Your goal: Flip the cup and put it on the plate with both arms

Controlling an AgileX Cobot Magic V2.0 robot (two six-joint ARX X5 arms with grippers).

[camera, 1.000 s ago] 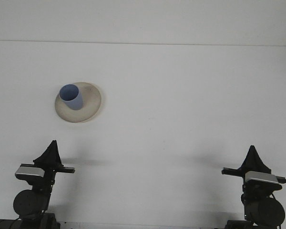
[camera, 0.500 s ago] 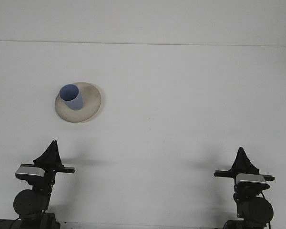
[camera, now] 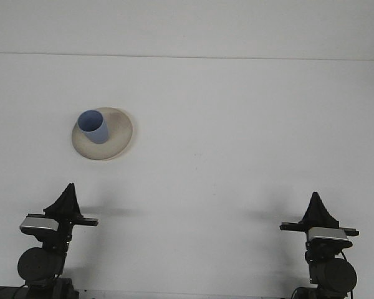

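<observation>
One cup (camera: 93,126), blue, standing upright with the open mouth facing up, seated on the left portion of the plate. One plate (camera: 115,140), beige and round, lying flat on the white table (camera: 237,137), in the left half of the surface and toward the far side. No other loose items on the table.

Two arms, one per side, both low at the near edge of the table. Left gripper (camera: 69,189) at lower left, pointing away from the camera, well apart from the plate and cup, touching nothing. Right gripper (camera: 315,198) at lower right, likewise pointing forward, well apart from every object, holding nothing. Fingers of each gripper seen as one dark pointed silhouette; spread or pressed together: cannot tell from this view, for either side.

One camera housing, grey, mounted behind each gripper: two in total. One faint shadow on the table beside each gripper.
</observation>
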